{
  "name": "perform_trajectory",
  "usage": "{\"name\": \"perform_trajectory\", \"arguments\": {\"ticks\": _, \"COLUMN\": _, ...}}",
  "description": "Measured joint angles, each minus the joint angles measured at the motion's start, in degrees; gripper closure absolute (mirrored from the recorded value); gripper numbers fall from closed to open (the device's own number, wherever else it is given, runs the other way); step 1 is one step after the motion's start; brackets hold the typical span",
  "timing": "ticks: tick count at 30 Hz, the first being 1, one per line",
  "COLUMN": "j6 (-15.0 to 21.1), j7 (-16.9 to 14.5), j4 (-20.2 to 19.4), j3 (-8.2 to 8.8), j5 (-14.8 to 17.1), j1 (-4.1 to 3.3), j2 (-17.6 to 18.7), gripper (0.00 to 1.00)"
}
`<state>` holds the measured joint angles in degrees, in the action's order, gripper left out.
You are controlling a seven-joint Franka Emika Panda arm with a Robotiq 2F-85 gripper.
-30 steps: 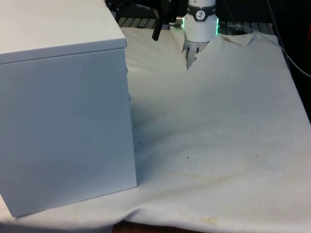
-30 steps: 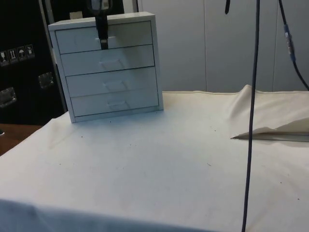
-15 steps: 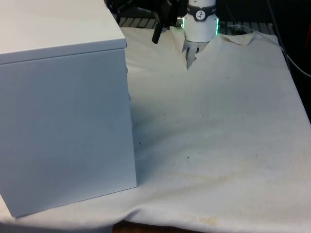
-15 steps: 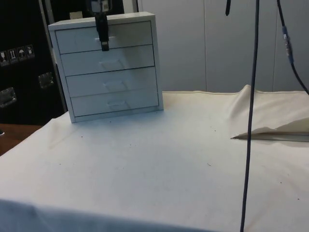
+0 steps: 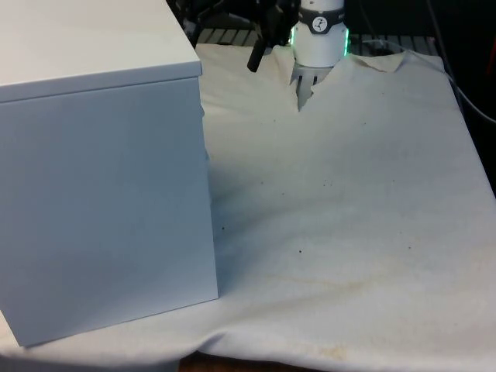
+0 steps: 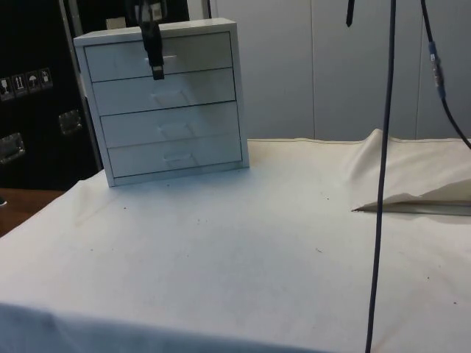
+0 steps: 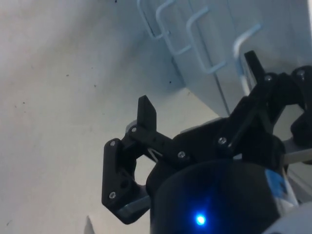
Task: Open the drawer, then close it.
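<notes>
Side view first: the white cloth [image 6: 243,257] spreads across the near table, lightly speckled, with a raised fold [image 6: 390,173] rumpled up toward the robot's end. Further back stands the white chest of drawers [image 6: 165,107], four drawers stacked, all flush and shut, dark cabinets behind it on one side and pale panels on the other. A dark cable [image 6: 384,176] hangs straight down through the picture, cutting across the cloth.

Up at the top drawer [image 6: 162,56], the black gripper [image 6: 153,62] hangs in front of the drawer face, right about at its handle; whether it touches the handle is hard to say from here.

From the wrist, the fingers [image 7: 146,113] stand wide apart, holding nothing, one of them close beside a white wire handle [image 7: 243,41], with the other handles lined up beyond.

Across the table in the front view, the chest's plain side and top block the front view's left, hiding the drawer fronts entirely. Beyond it, the gripper peeks out near the far edge.
</notes>
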<state>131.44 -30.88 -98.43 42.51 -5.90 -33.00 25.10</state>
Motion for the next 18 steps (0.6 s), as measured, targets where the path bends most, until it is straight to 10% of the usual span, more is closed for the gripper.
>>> {"name": "perform_trajectory", "arguments": {"ticks": 18, "j6": 0.11, "j7": 8.25, "j4": -1.43, "j3": -0.06, "j5": -10.60, "j1": -2.01, "j2": -0.52, "gripper": 0.00}}
